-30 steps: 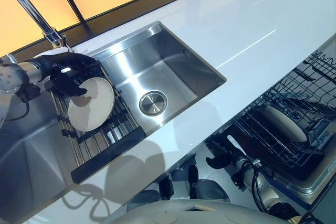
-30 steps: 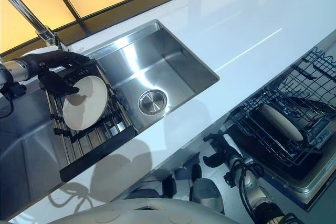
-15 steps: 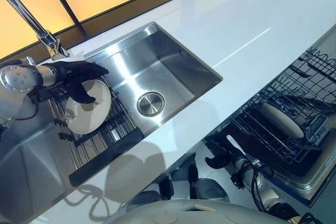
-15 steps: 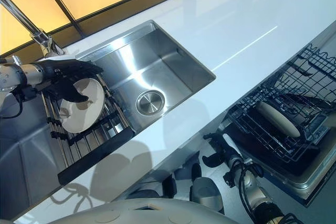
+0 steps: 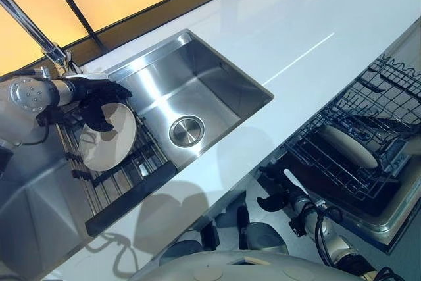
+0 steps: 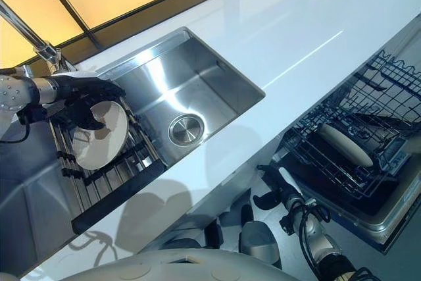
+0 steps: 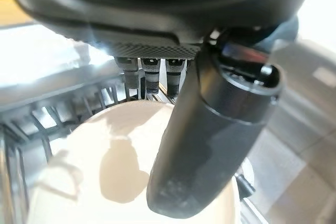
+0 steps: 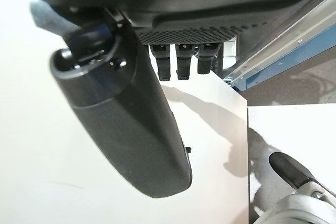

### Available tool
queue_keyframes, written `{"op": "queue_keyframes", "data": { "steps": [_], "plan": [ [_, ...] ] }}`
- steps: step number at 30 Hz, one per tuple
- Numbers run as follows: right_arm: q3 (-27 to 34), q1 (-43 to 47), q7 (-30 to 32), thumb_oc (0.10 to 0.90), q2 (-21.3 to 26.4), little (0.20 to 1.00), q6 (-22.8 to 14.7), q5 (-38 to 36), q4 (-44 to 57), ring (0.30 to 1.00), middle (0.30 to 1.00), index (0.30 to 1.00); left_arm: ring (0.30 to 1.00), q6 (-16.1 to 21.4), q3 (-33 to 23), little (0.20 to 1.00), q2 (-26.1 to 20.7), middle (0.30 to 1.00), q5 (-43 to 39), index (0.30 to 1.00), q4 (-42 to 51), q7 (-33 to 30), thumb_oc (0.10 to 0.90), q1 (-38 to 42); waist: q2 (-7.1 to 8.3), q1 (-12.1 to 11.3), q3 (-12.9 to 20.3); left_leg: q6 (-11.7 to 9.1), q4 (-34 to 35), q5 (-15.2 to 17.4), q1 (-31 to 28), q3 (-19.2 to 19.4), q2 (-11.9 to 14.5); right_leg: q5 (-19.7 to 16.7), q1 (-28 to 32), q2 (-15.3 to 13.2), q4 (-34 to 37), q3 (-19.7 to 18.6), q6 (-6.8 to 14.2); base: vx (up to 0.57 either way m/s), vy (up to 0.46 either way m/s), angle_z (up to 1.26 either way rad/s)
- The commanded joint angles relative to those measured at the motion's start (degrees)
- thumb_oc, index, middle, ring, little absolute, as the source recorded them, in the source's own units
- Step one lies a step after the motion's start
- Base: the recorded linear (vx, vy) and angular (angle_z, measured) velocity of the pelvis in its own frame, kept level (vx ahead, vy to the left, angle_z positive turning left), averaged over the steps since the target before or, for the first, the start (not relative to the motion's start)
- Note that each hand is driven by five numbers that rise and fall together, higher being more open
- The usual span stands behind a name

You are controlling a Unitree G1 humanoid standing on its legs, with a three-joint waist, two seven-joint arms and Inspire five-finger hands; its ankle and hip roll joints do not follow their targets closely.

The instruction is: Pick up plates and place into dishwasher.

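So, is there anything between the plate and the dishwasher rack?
The left hand is open at the plate on the sink rack. Toward the dishwasher rack lie the open sink and bare counter; nothing visible blocks.

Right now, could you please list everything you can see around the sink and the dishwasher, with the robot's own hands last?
Plate on rack: one, cream, leaning on the drying rack left of the sink basin.
Plate in dishwasher: one, cream, lying in the wire basket at the right.
Drying rack: one, metal rods with a black front bar, over the sink's left part.
Sink: one, stainless steel, round drain in the middle.
Faucet: one, chrome, behind the rack.
Countertop: one, white.
Dishwasher basket: one, dark wire, pulled out.
Left hand: dark, open at the rack plate's upper edge.
Right hand: dark, low beside the dishwasher, holding nothing.
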State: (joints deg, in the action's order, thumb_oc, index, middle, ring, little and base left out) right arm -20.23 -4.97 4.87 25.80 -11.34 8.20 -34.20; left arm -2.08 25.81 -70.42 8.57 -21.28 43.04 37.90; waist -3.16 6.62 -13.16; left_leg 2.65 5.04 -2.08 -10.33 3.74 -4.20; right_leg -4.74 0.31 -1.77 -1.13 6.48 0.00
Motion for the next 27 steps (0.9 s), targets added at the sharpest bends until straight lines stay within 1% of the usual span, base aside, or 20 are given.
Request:
{"op": "queue_keyframes", "data": {
  "steps": [1, 3, 8, 13, 15, 18, 22, 24, 25, 26, 27],
  "plan": [
    [-0.4, 1.4, 2.4, 0.8, 1.7, 0.9, -5.7, -0.5, 3.9, 0.9, 0.9, 0.9, 0.9, -0.4, 0.1, 0.9, -3.2, 0.9, 6.0, 0.9, -6.0, 1.3, 0.8, 5.7, -0.16, 0.4, 3.0, 2.1, -5.3, 10.2, 0.8, 1.2, -3.9, -6.3, -10.5, -5.8, -3.0, -1.2, 12.0, 0.01, -0.006, -0.16],
    [-0.1, 1.4, 2.1, 0.8, 2.0, 0.9, -6.1, -0.3, 3.5, 0.9, 0.9, 0.9, 0.9, -0.3, 0.6, 0.9, -4.4, 0.9, 6.5, 0.9, -7.3, 2.0, 0.8, 6.1, -0.37, 0.5, 2.8, 2.1, -5.4, 10.2, 0.9, 1.4, -4.0, -6.3, -10.5, -5.7, -2.8, -1.3, 12.0, 0.01, 0.006, -0.14],
    [-0.1, 0.9, 1.4, 0.8, 2.5, 0.9, -6.3, 0.1, 4.0, 0.9, 0.9, 0.9, 0.9, -0.5, -0.7, 0.9, -5.4, 0.9, 6.3, 0.9, -9.1, 3.6, 0.8, 4.4, -0.6, 0.5, 2.5, 2.2, -5.2, 10.0, 0.9, 1.2, -4.1, -6.5, -10.6, -5.5, -2.8, -1.4, 12.0, 0.0, 0.009, -0.07],
    [-0.5, 1.3, 1.8, 0.8, 2.5, 0.9, -6.0, 0.0, 4.4, 0.9, 0.9, 0.9, 0.9, 0.1, -3.4, 0.9, -5.1, 0.9, 4.3, 0.9, -10.2, 1.5, 0.8, 1.8, -0.52, 0.0, 2.1, 2.2, -5.0, 9.7, 1.2, 0.7, -4.1, -6.8, -11.2, -5.5, -3.1, -1.2, 12.0, 0.0, 0.0, 0.0],
    [-0.5, 1.3, 1.8, 0.8, 2.4, 0.9, -5.9, -0.1, 4.2, 0.9, 0.9, 0.9, 0.9, -0.2, -4.0, 0.9, -5.1, 0.9, 3.5, 0.9, -9.9, 1.2, 0.8, 1.2, -0.52, -0.2, 2.0, 2.2, -4.9, 9.6, 1.1, 0.6, -4.0, -6.8, -11.2, -5.6, -3.2, -1.1, 12.0, 0.0, 0.0, 0.0],
    [-0.3, 1.4, 1.6, 0.8, 2.2, 0.9, -5.9, 0.0, 4.0, 0.9, 0.9, 0.9, 0.9, 0.3, -6.1, 0.9, -4.8, 0.9, 3.1, 0.9, -9.2, 0.0, 0.8, -0.6, -0.42, -0.5, 2.0, 2.3, -4.8, 9.6, 1.1, 0.4, -4.0, -6.8, -11.3, -5.7, -3.3, -0.8, 12.0, 0.0, 0.0, 0.0],
    [-0.3, 1.3, 1.7, 0.8, 1.9, 0.9, -5.6, -0.1, 4.2, 0.9, 0.9, 0.9, 0.9, 2.3, -9.6, 0.9, -3.9, 0.9, 0.4, 0.9, -7.9, -6.9, 0.8, -3.3, -0.19, -1.0, 2.0, 2.3, -4.4, 9.4, 1.0, 0.1, -4.0, -6.9, -11.3, -5.9, -3.4, -0.6, 12.0, 0.0, 0.003, 0.01],
    [-0.3, 0.9, 1.9, 0.8, 1.4, 0.9, -5.8, 0.1, 4.3, 0.9, 0.9, 0.9, 0.9, 4.3, -12.6, 0.9, -2.2, 0.9, -2.1, 0.9, -7.6, -14.5, 0.8, -4.7, 0.14, -1.2, 2.1, 2.2, -4.3, 9.4, 0.9, 0.0, -4.0, -6.7, -11.3, -6.1, -3.5, -0.4, 12.0, 0.0, 0.01, 0.05],
    [-0.3, 0.8, 1.9, 0.8, 1.3, 0.9, -5.8, 0.2, 4.3, 0.9, 0.9, 0.9, 0.9, 4.7, -13.2, 0.9, -1.9, 0.9, -3.0, 0.9, -7.6, -16.2, 0.8, -4.9, 0.2, -1.2, 2.1, 2.2, -4.3, 9.4, 0.9, -0.1, -4.0, -6.7, -11.3, -6.1, -3.5, -0.4, 12.0, 0.01, 0.007, 0.07],
    [-0.2, 0.6, 2.1, 0.8, 0.9, 0.9, -5.9, 0.4, 4.3, 0.9, 0.9, 0.9, 0.9, 5.4, -15.4, 0.9, -0.2, 0.9, -3.6, 0.9, -7.0, -19.7, 0.8, -5.8, 0.46, -1.4, 2.1, 2.2, -4.3, 9.4, 1.0, -0.2, -3.9, -6.6, -11.3, -6.3, -3.5, -0.2, 11.9, 0.0, 0.004, 0.06],
    [-0.2, 0.6, 2.1, 0.8, 0.8, 0.9, -5.9, 0.4, 4.3, 0.9, 0.9, 0.9, 0.9, 5.5, -15.8, 0.9, 0.0, 0.9, -3.5, 0.9, -6.9, -20.1, 0.8, -6.1, 0.48, -1.4, 2.1, 2.2, -4.3, 9.4, 1.0, -0.2, -3.9, -6.6, -11.3, -6.3, -3.5, -0.1, 11.9, 0.0, 0.007, 0.09]
  ]
}}
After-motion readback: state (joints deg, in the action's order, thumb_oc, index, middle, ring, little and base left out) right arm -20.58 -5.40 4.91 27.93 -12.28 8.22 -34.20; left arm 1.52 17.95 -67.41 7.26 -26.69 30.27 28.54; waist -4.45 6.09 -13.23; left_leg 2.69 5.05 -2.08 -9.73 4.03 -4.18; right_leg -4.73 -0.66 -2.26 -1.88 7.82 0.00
